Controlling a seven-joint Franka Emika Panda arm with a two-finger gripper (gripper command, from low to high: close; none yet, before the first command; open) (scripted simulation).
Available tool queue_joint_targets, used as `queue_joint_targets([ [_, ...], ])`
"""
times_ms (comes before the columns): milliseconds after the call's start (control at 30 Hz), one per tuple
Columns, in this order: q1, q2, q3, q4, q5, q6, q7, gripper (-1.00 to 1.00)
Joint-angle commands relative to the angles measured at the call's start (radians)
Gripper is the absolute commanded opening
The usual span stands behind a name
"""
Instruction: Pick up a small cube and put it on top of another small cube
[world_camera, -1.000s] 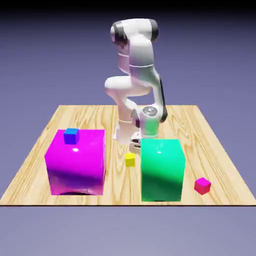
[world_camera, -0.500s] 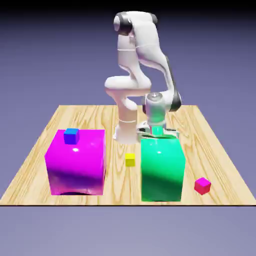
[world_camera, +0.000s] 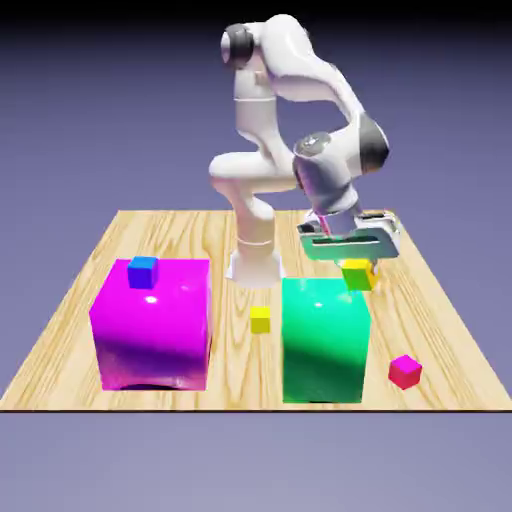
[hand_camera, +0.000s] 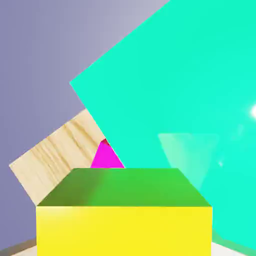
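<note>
So pick is done: gripper fingers are clamped on the tiny lime-green cube, held clear of the wooden worktop, just above the large green block's top right corner. Left: carry to another small cube, lower, release.

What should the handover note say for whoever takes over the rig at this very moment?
Gripper: shut on the lime cube, held in the air above the big green block's top, near its corner on the exterior view's right. In the hand view the lime cube fills the bottom and hides the fingertips.

Other small cubes: yellow cube on the table between the two big blocks; blue cube on top of the magenta block; magenta cube on the table at the exterior view's right.

Done: pick-up. Left: carry the lime cube over one small cube, set it on top, release.
</note>
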Motion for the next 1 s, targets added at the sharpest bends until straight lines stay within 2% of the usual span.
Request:
queue_joint_targets([
  [0,-0.037,-0.008,-0.012,0.005,-0.029,-0.017,0.023,-1.00],
  [533,-0.586,-0.132,-0.205,0.092,-0.424,-0.284,0.350,-1.00],
  [733,-0.582,-0.068,-0.199,-0.031,-0.418,-0.097,0.345,-1.00],
  [767,-0.582,-0.068,-0.199,-0.031,-0.418,-0.097,0.345,1.00],
  [967,-0.586,-0.132,-0.205,0.092,-0.424,-0.284,0.350,1.00],
])
